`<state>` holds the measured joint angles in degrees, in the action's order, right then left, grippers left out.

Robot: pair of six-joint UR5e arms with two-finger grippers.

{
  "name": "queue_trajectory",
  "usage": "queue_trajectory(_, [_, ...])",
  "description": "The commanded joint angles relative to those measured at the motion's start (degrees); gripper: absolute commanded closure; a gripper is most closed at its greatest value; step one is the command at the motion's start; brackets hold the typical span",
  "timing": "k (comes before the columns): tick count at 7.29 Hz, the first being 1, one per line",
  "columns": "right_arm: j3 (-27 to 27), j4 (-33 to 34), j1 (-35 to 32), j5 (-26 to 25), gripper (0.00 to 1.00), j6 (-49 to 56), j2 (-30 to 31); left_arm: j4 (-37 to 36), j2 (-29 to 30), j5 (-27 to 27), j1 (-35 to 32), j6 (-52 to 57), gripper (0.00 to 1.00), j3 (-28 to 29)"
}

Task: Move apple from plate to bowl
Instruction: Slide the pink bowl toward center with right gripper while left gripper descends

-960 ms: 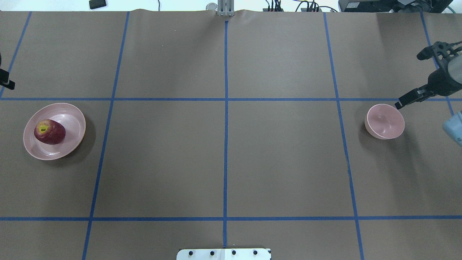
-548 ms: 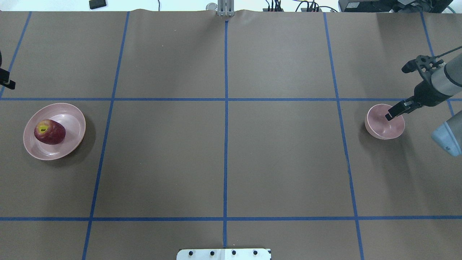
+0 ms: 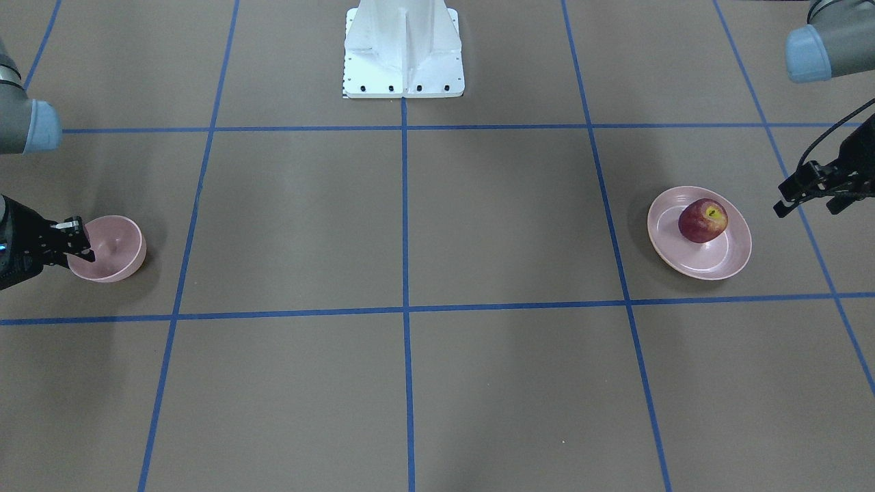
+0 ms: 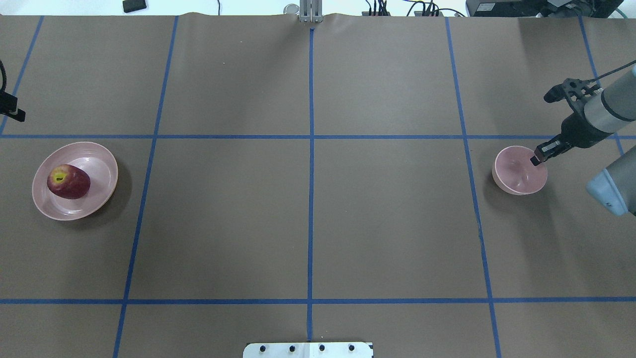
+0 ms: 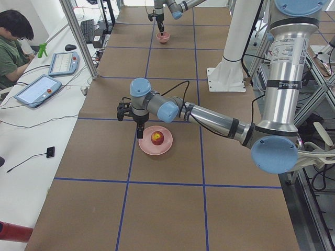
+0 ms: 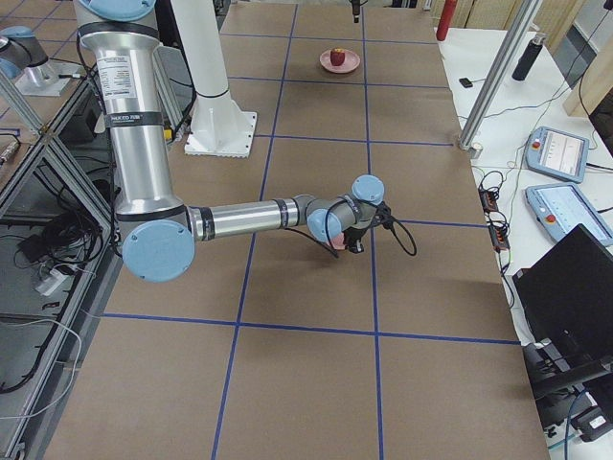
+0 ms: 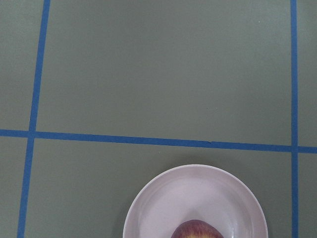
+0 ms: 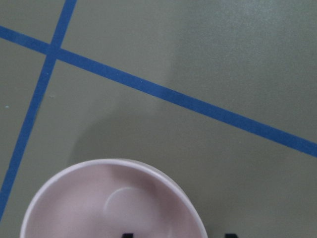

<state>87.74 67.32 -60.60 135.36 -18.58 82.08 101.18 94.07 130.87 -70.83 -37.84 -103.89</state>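
The dark red apple [image 4: 68,181] lies on the wide pink plate [image 4: 102,166] at the table's left end; both also show in the front view, apple [image 3: 703,220] on plate [image 3: 735,253]. The small pink bowl [image 4: 516,176] stands at the right end. My right gripper [image 4: 535,160] is at the bowl's rim, closing, one fingertip inside the bowl and one outside, as the right wrist view [image 8: 178,234] shows. My left gripper [image 3: 806,205] hangs open and empty beside the plate, apart from it. The left wrist view shows the plate [image 7: 198,193] and the apple's top [image 7: 195,230].
The robot's white base plate [image 4: 308,349] is at the table's near edge. Blue tape lines grid the brown table. A metal post [image 4: 309,12] stands at the far edge. In the left side view an operator [image 5: 13,47] and tablets [image 5: 39,89] are beside the table.
My right gripper has come down and to the left onto the bowl's rim, and the bowl has slid a little to the left. The left gripper has barely shifted.
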Motion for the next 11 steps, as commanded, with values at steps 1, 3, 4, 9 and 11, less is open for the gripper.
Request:
queue_trajectory(1, [0.2, 0.4, -0.2, 3.4, 1.00, -6.3, -3.7, 0.1, 0.8, -0.5, 3.2, -3.6, 0.01, -0.3])
queue_trajectory(3, [0.9, 0.6, -0.3, 5.1, 1.00, -12.7, -7.4, 0.3, 0.8, -1.2, 6.8, -6.3, 0.02, -0.2])
queue_trajectory(4, [0.9, 0.6, -0.6, 6.2, 1.00, -15.9, -9.5, 0.5, 0.7, -3.4, 8.3, -6.4, 0.02, -0.2])
queue_trajectory(9, [1.4, 0.8, -0.7, 8.2, 1.00, -27.6, -17.0, 4.7, 0.0, -5.7, 11.1, -5.9, 0.02, 4.4])
queue_trajectory(11, [1.9, 0.8, -0.6, 8.2, 1.00, -28.4, -17.7, 10.0, 0.1, -5.6, 11.9, -6.5, 0.02, 8.6])
